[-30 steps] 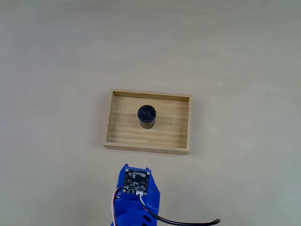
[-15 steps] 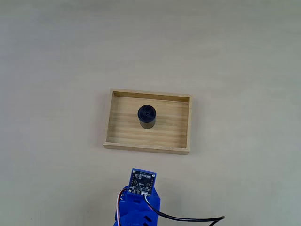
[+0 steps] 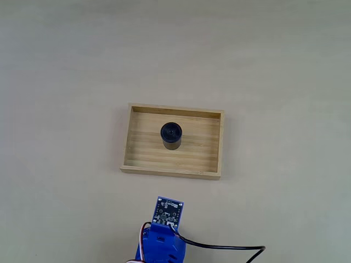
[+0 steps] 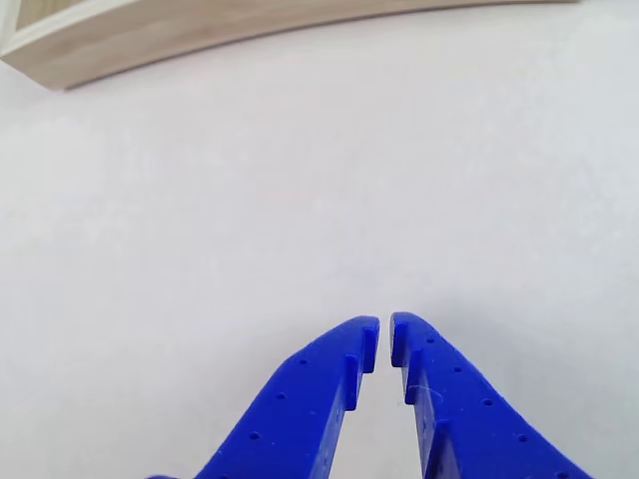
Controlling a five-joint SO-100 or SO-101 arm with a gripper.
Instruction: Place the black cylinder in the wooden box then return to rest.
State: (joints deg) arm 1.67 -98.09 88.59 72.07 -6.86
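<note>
one black cylinder (image 3: 171,135) stood upright on the floor of your wooden box (image 3: 137,163), a little left of centre and nearer the far wall in the fixed view, clear of all four walls. your blue arm (image 3: 161,247) sat at the bottom edge of that view, well apart from the box, with a small circuit board (image 3: 168,212) facing up on it and a black cable (image 3: 230,247) trailing off to the right. in the other view your gripper (image 4: 384,340) hung over bare table (image 4: 300,200), its two blue tips drawn almost together with nothing between them, and the box's near wall (image 4: 200,30) ran along the top edge.
</note>
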